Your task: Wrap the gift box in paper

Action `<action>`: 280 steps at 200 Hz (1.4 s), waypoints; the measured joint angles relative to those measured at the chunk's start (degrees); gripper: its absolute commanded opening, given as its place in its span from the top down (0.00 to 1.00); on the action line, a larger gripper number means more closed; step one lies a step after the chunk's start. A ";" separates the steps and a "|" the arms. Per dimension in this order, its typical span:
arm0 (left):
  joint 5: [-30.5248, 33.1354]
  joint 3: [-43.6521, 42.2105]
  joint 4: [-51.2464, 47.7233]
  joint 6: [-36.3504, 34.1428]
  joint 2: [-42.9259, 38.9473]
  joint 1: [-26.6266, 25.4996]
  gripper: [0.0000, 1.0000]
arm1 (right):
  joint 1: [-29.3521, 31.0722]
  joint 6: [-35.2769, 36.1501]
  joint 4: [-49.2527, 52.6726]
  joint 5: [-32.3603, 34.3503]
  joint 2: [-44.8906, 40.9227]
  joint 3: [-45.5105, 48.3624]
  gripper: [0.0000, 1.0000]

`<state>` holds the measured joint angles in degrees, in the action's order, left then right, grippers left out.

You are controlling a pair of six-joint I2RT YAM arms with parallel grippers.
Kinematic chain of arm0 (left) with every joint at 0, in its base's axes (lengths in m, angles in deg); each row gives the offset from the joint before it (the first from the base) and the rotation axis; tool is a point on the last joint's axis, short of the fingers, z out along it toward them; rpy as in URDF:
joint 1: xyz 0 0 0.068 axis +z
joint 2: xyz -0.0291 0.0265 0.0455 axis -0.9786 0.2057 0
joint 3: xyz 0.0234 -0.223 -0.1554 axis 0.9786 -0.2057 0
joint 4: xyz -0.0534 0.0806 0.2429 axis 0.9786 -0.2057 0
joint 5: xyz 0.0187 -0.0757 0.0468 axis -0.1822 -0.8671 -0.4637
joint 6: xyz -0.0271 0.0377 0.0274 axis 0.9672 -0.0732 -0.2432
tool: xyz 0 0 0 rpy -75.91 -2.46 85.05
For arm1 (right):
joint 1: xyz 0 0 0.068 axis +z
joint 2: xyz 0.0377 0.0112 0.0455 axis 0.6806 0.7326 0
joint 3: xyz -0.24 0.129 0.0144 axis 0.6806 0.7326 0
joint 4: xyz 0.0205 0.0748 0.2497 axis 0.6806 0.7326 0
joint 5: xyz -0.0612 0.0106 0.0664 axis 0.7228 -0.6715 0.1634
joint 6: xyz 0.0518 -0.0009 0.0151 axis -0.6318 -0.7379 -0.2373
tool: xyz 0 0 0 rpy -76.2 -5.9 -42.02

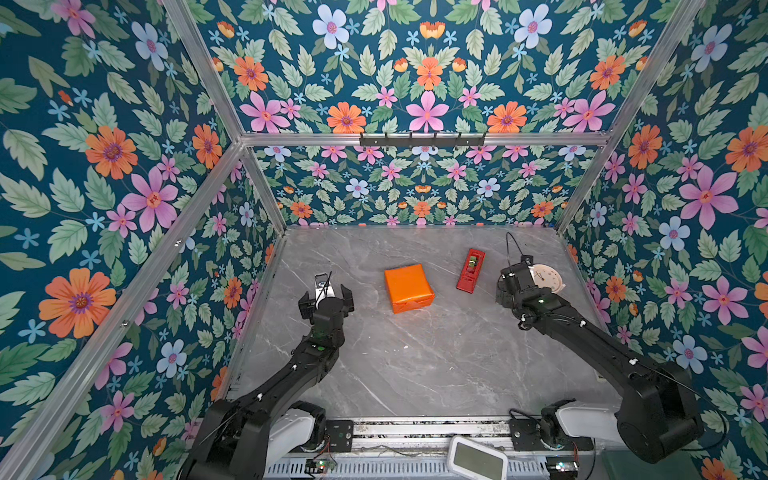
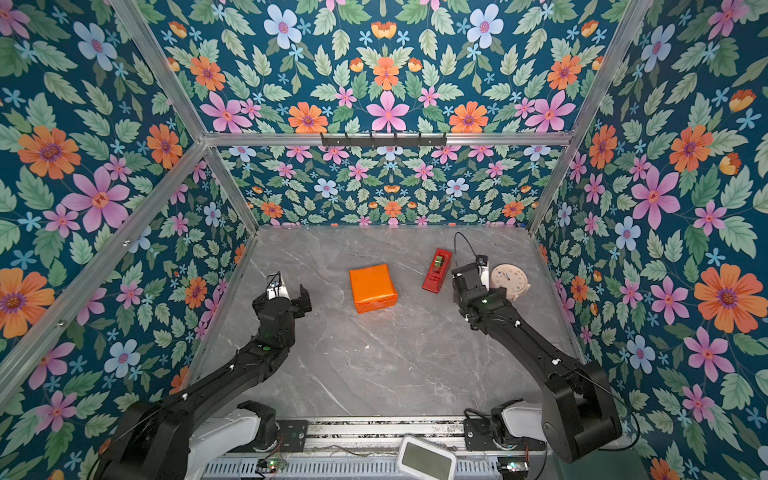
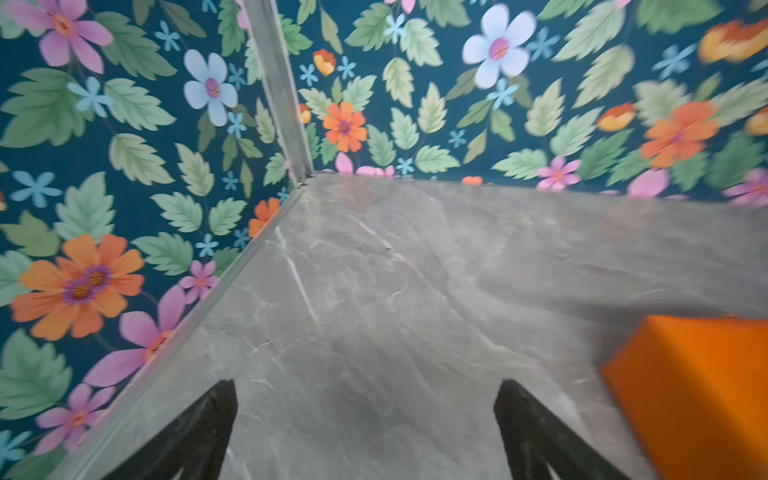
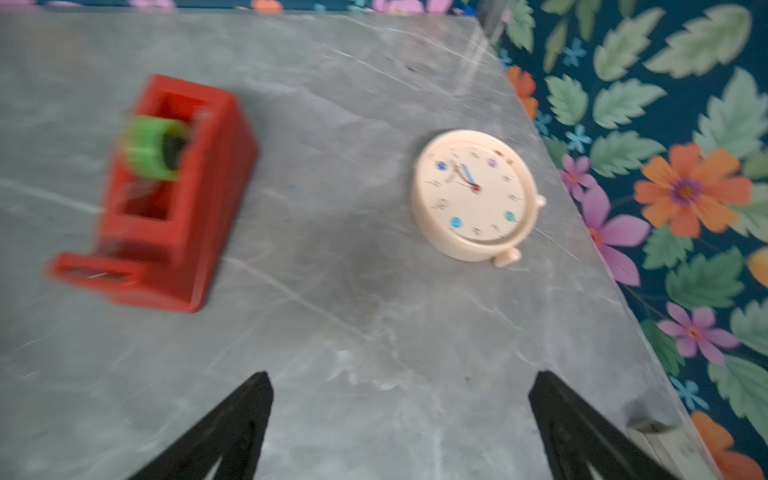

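Orange paper is folded round the hidden gift box; left gripper and right gripper are held open, empty; wrapping is judged done.

Robot lab test cell: grey marble-look worktop boxed by aluminium frame posts and floral-print panels; two arm bases bolt to a metal rail along the worktop's near edge, bare circuit board beside it.
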<state>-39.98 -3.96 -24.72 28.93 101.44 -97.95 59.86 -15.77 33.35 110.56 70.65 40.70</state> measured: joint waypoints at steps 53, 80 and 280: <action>-10.12 -2.01 11.28 -3.08 13.77 12.09 0.00 | -8.63 9.03 -27.71 -5.49 -0.59 20.46 0.01; -18.38 -3.34 18.21 -1.51 15.80 16.17 0.00 | -14.38 10.84 -41.68 -12.46 -1.73 26.38 0.01; -32.39 -4.17 37.59 -2.86 27.19 19.69 0.00 | -17.51 13.94 -68.78 -27.82 8.68 29.66 0.01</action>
<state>-72.37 -8.13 12.87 26.07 128.63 -78.25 42.36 -1.82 -35.43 82.74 79.32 70.36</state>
